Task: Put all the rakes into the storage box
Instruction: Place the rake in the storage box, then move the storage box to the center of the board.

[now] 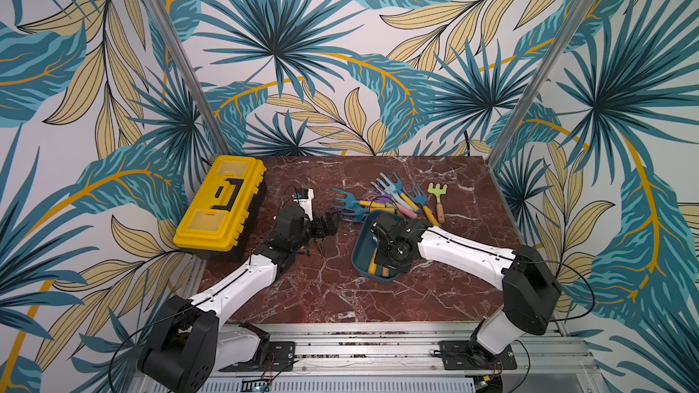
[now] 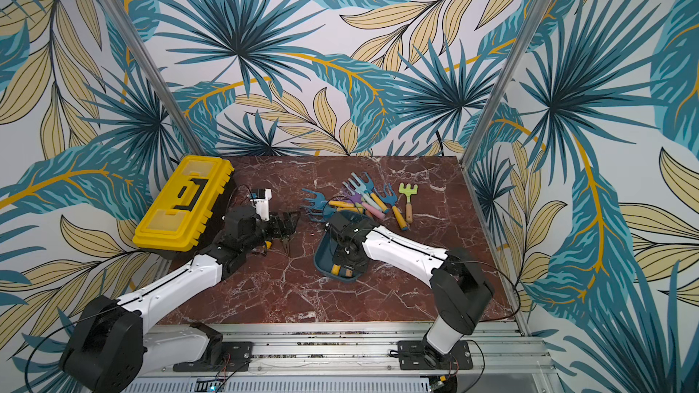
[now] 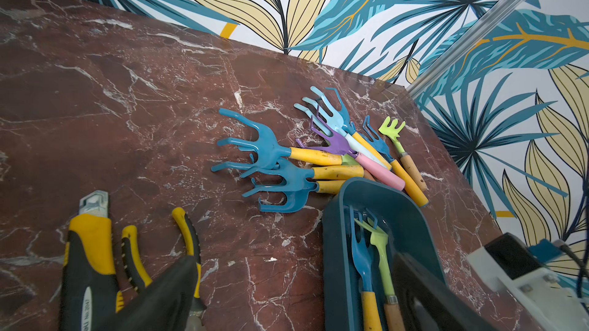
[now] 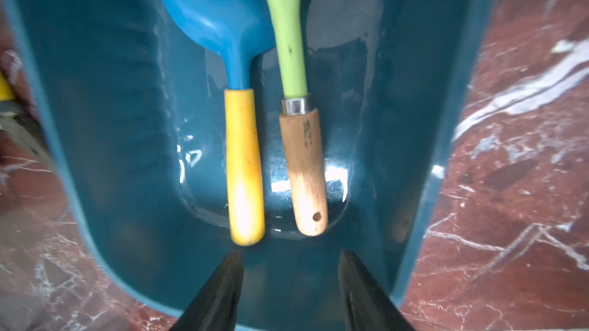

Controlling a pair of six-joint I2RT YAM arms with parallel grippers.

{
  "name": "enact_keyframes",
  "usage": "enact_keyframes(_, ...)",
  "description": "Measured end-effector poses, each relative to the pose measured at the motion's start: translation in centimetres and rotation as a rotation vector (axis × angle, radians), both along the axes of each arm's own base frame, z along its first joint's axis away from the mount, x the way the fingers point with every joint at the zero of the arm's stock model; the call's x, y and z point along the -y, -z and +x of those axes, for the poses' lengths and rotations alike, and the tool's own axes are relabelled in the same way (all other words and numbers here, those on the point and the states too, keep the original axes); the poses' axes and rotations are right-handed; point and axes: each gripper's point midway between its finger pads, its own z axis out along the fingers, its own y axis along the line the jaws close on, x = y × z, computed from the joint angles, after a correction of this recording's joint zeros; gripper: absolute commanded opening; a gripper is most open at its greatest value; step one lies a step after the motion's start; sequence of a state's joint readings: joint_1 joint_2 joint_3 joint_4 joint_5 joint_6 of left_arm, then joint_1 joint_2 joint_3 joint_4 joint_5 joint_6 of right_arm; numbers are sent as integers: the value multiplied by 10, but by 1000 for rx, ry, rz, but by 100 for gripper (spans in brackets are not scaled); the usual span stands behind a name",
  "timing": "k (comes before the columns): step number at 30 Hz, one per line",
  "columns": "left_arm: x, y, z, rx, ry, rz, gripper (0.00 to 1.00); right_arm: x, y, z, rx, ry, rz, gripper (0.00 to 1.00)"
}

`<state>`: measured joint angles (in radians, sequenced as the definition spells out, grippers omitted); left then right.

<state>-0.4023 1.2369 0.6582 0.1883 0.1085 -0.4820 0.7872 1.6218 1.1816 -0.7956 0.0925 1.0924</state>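
Teal storage box [image 4: 95, 90] sat mid-table on the marble [image 1: 321, 296], with a blue rake [image 4: 242, 160] and a green rake [image 4: 306, 160] side by side inside. Right gripper [image 4: 290, 256] hung over their handle ends, jaws partly apart, gripping nothing. Left gripper [image 1: 331, 222] was wide open and empty, off to the left.
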Motion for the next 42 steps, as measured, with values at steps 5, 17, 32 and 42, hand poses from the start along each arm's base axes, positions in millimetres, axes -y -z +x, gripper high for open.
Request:
enact_keyframes(5,1,0,0,0,3,-2,100,9,-27,6,90,-15,6,62)
enact_keyframes(17,14,0,-8,-34,73,-61,100,80,-57,61,221,16,13,83)
enact_keyframes(32,105,81,-48,-471,343,-235,100,79,8,91,109,-131,110,81)
enact_keyframes(42,133,85,-76,-562,399,-316,100,51,26,77,73,-226,223,76)
